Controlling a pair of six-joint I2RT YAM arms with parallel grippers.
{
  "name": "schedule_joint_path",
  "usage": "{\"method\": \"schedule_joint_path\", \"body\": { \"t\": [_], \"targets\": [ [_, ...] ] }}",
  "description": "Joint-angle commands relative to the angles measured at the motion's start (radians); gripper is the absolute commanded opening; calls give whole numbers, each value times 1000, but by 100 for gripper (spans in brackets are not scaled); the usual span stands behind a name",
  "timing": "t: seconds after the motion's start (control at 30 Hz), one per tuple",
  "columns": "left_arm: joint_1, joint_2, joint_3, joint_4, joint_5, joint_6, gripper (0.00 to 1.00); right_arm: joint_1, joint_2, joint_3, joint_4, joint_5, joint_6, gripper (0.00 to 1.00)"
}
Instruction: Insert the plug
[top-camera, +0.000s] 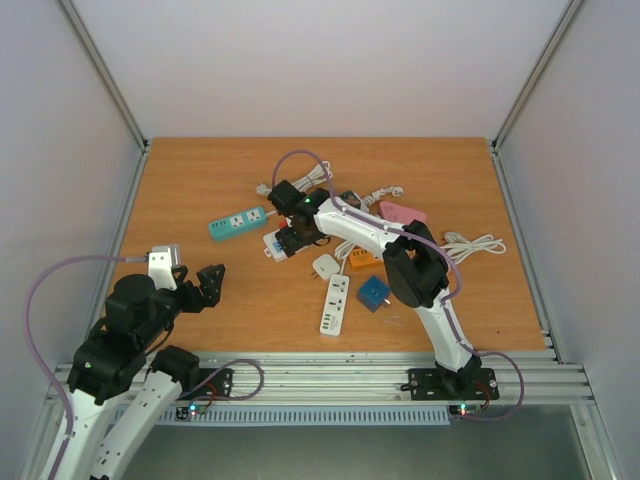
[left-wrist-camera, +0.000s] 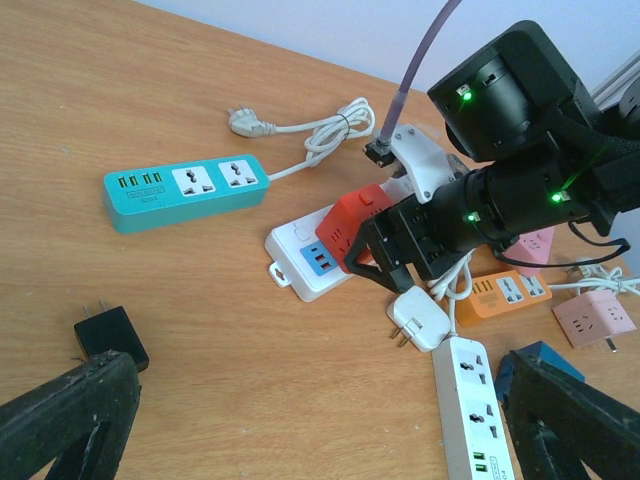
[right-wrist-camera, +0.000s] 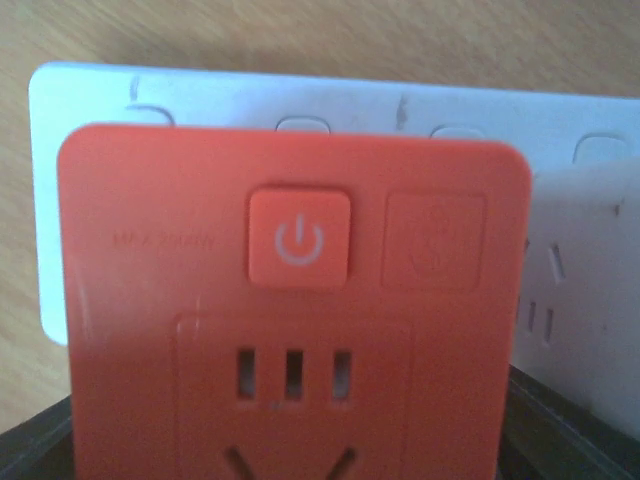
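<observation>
Nearest, the left gripper (top-camera: 207, 285) is held wide open near the front-left of the table (top-camera: 200, 180). Farther in, the red plug (left-wrist-camera: 348, 225) is set on the white power strip (left-wrist-camera: 298, 262), its button-and-socket face turned toward the right wrist camera. Its body is squarish, so no long axis can be made out, and its prongs are hidden. It is flanked by the right gripper (left-wrist-camera: 372, 250); whether it is gripped cannot be told.
</observation>
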Motion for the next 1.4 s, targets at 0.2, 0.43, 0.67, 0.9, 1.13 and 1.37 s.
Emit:
{"method": "schedule_joint_path", "body": {
  "t": [0.2, 0.43, 0.67, 0.9, 1.13, 1.37],
  "targets": [
    [5, 1, -3, 42, 7, 22, 99, 6, -290, -136, 26, -101, 48, 94],
    [4, -2, 1, 33, -32, 10, 99, 4, -574, -430, 75, 187, 208, 87],
    [4, 3, 9, 19, -78, -11, 99, -64, -759, -638, -5, 295, 339, 83],
    [4, 110, 32, 21, 76, 20, 99, -284, -874, -800, 100, 114, 423, 89],
    [4, 234, 87, 40, 84, -28, 99, -567, -833, -917, 355, -242, 551, 87],
    [5, 328, 77, 167, 120, -100, 99, -670, -644, -862, 503, -275, 737, 82]
  ]
}}
